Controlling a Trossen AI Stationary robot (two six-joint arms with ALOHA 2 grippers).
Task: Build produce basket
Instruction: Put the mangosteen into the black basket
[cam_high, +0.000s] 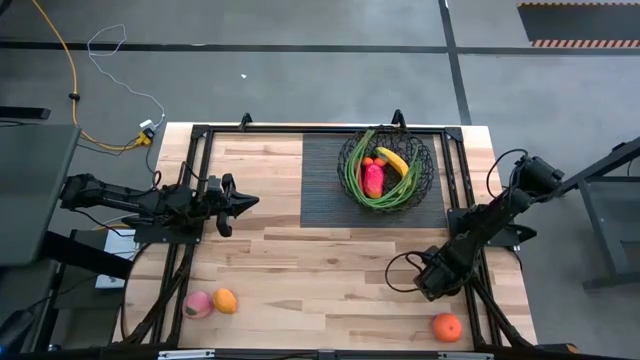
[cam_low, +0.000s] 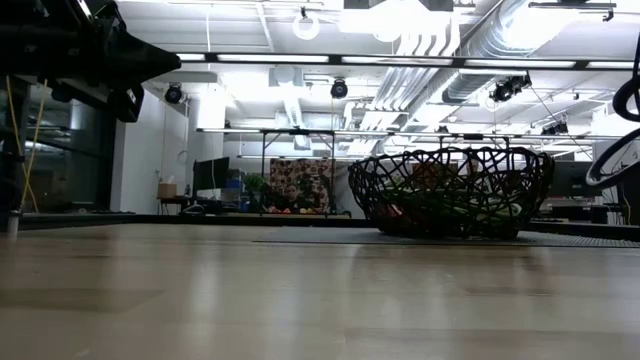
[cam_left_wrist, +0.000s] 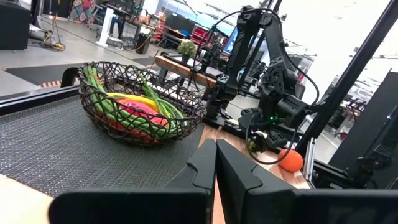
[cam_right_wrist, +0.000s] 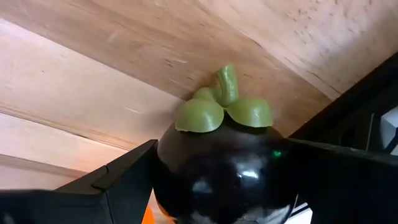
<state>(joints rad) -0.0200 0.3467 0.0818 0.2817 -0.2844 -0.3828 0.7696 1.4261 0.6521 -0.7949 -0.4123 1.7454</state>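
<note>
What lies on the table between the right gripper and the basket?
In the high view, only bare wood and the mat's edge separate the right gripper from the basket.

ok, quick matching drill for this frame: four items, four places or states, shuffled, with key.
Items:
1. banana
2. mangosteen
3. pink peach
4. left gripper

Places or states:
A. between the right gripper's fingers
B. on the table's near left corner, beside an orange
C. shut, hovering over the left of the table
D. in the wire basket

Pairs: 1-D, 2-A, 3-B, 4-C
</note>
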